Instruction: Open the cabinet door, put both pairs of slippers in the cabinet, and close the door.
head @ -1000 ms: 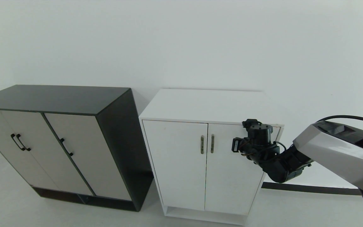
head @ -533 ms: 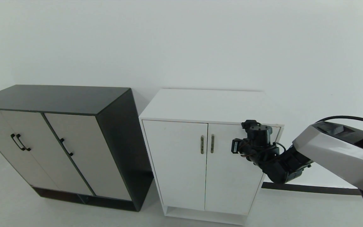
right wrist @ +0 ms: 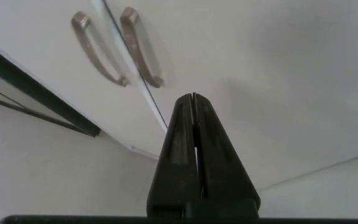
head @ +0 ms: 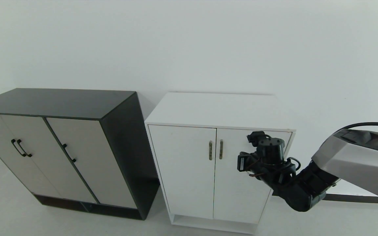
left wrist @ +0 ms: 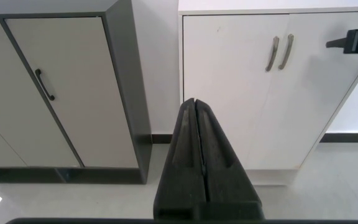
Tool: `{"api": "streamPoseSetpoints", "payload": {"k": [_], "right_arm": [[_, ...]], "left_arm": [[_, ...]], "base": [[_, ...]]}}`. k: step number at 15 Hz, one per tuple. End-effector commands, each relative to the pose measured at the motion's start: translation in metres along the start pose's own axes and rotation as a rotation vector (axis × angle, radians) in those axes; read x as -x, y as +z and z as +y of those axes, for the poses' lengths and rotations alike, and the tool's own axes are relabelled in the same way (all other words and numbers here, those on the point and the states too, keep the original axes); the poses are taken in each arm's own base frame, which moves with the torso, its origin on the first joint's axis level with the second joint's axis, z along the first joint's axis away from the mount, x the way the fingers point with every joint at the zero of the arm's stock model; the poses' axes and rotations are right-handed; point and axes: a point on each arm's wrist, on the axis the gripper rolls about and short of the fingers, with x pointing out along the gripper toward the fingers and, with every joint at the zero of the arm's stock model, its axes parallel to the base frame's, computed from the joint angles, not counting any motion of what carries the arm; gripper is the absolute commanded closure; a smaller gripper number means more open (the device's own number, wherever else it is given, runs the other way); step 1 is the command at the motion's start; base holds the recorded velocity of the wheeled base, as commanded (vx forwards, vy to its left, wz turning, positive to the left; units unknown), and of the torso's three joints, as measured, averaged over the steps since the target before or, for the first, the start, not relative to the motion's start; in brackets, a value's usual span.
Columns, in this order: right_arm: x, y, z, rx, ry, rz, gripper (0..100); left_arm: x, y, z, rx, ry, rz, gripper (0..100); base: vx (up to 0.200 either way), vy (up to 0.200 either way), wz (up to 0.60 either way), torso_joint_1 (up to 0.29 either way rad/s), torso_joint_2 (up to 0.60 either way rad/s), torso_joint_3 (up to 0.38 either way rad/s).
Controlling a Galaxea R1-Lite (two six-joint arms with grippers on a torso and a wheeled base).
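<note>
The white cabinet [head: 220, 111] stands against the wall with both doors shut. Its two metal handles [head: 216, 150] sit side by side at the middle seam and show again in the left wrist view [left wrist: 279, 53] and the right wrist view [right wrist: 120, 53]. My right gripper [head: 242, 161] hangs in front of the right door [head: 238, 196], a little right of the handles, with its fingers shut and empty [right wrist: 194, 99]. It shows farther off in the left wrist view [left wrist: 353, 42]. My left gripper [left wrist: 195, 106] is shut and empty, held low, well back from both cabinets.
A dark cabinet [head: 61, 101] with three grey doors and black handles [head: 21, 148] stands just left of the white one. Bare light floor [left wrist: 328, 186] lies in front of both. A dark baseboard [head: 349, 197] runs along the wall on the right.
My right arm has shifted slightly left in front of the right door. The doors have stayed shut.
</note>
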Motion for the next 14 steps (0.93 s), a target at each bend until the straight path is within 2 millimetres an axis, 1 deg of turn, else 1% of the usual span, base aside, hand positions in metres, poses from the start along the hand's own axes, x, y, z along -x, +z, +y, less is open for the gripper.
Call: {"api": "streamPoseSetpoints", "payload": {"k": [1,3,5,6,7,8,9,10,12,13,14], "right_arm": [[0.027,0.009,0.003,0.043,-0.001,-0.004,100],[0.042,0.008,-0.004,0.095,-0.068,0.006,100],[0.076,0.019,-0.019,0.112,-0.143,-0.005,100],[0.098,0.023,-0.028,0.125,-0.158,-0.006,100],[0.122,0.026,-0.037,0.146,-0.178,-0.009,100],[0.138,0.026,-0.043,0.158,-0.207,-0.010,100],[0.164,0.021,-0.054,0.176,-0.257,-0.002,100],[0.192,0.013,-0.068,0.189,-0.313,0.015,100],[0.231,-0.007,-0.092,0.183,-0.389,0.057,100],[0.246,-0.018,-0.100,0.173,-0.414,0.081,100],[0.252,-0.017,-0.102,0.144,-0.421,0.074,100]], "left_arm": [[0.000,0.000,0.000,0.000,0.000,0.001,100],[0.000,0.000,0.000,0.000,0.000,0.001,100],[0.000,0.000,0.000,0.000,0.000,0.001,100],[0.000,0.000,0.000,-0.003,0.002,0.001,100],[0.000,0.000,0.000,-0.004,0.002,-0.001,100],[0.000,0.000,0.000,-0.004,0.002,0.001,100],[0.000,0.000,0.000,-0.004,0.002,-0.001,100],[0.000,0.000,0.000,-0.004,0.002,-0.001,100],[0.000,0.000,0.000,-0.001,0.003,-0.001,100],[0.000,0.000,0.000,-0.001,0.003,-0.001,100],[0.000,0.000,0.000,-0.001,0.002,-0.001,100]], "base": [[0.000,0.000,0.00,0.000,0.00,0.000],[0.000,0.000,0.00,0.000,0.00,0.000],[0.000,0.000,0.00,0.000,0.00,0.000],[0.000,0.000,0.00,0.000,0.00,0.000],[0.000,0.000,0.00,0.000,0.00,0.000],[0.000,0.000,0.00,0.000,0.00,0.000],[0.000,0.000,0.00,0.000,0.00,0.000],[0.000,0.000,0.00,0.000,0.00,0.000],[0.000,0.000,0.00,0.000,0.00,0.000],[0.000,0.000,0.00,0.000,0.00,0.000],[0.000,0.000,0.00,0.000,0.00,0.000]]}}
